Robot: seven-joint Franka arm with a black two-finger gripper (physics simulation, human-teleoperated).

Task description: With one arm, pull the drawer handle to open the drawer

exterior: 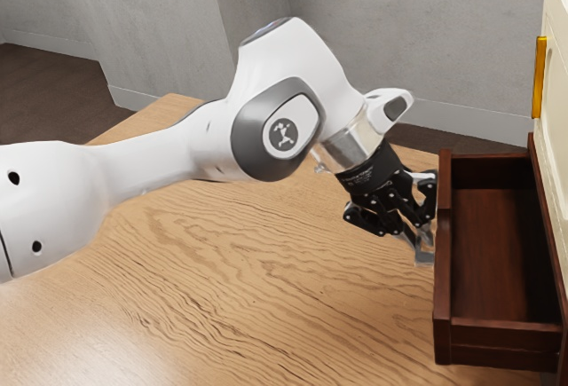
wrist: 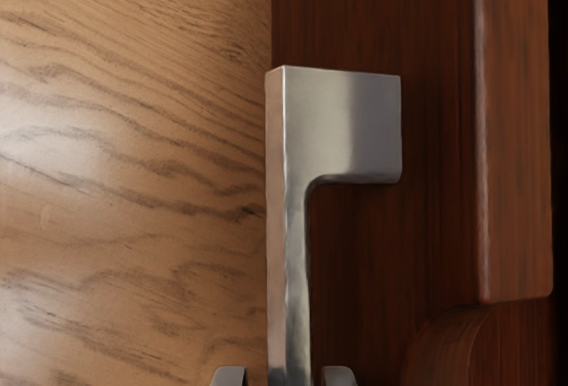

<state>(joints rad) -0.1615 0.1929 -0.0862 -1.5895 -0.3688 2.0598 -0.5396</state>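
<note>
Ext. view, L to R. Arm coming in from 9 o'clock, reaching across wood table. Gripper sitting approx. 4 o'clock, angling down at drawer front. Fingers standing spread, one each side of metal handle, narrow gaps showing betw. them & bar. Handle lying approx. 4 o'clock too, on drawer's outer face. Dk. brown drawer standing open, btw. 3 & 4 o'clock, jutting from cream cabinet. Yellow strip running upright on cab., nr. 2 o'clock.
</note>
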